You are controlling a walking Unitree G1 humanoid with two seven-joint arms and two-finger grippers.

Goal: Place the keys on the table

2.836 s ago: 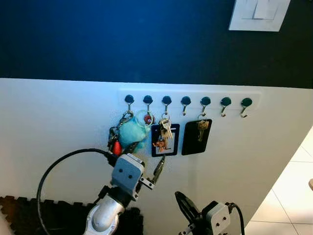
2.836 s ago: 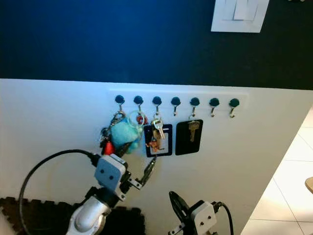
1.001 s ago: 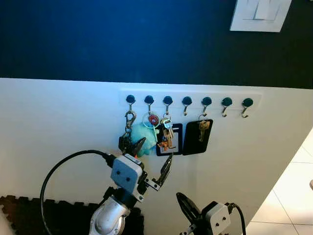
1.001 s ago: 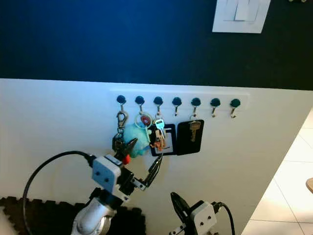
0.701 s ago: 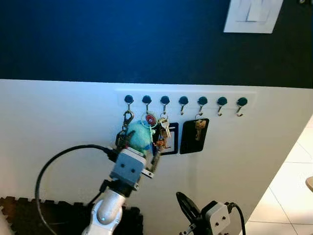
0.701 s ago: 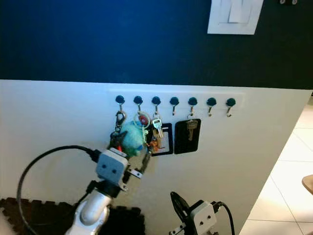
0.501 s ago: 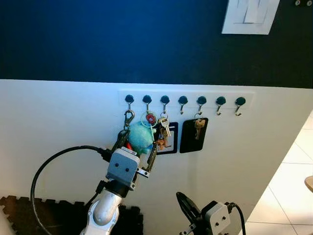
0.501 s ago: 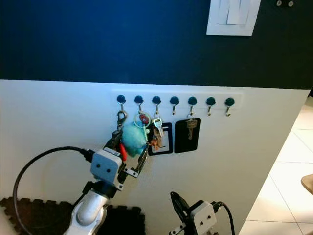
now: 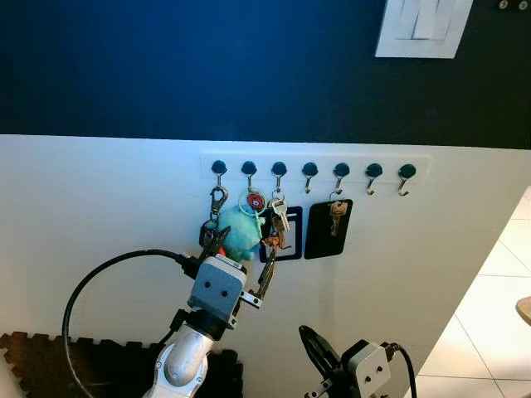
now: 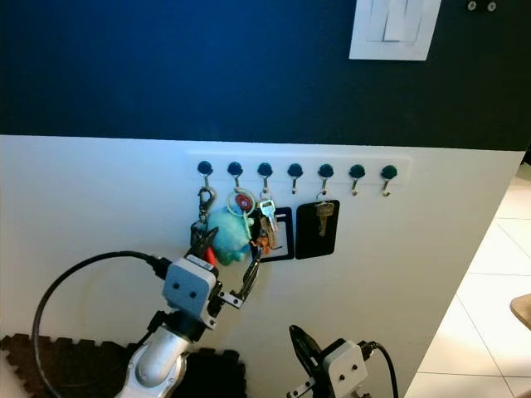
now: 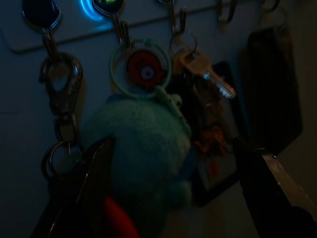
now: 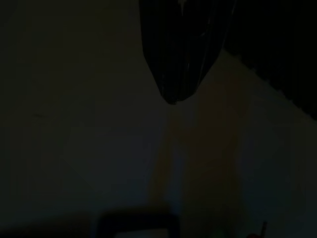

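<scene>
Left tool is hovering w/ fingers spread around teal plush keys hanging on hook rack; right tool's state unclear.

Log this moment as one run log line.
left gripper: open, fingers either side of teal plush keychain | keychain: on hook rack | right gripper: idle, low | keys not on table

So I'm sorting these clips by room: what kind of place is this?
Probably a home entryway or hallway: a key rack with hooks on a two-tone wall, hanging keys, a light switch, tiled floor.
</scene>
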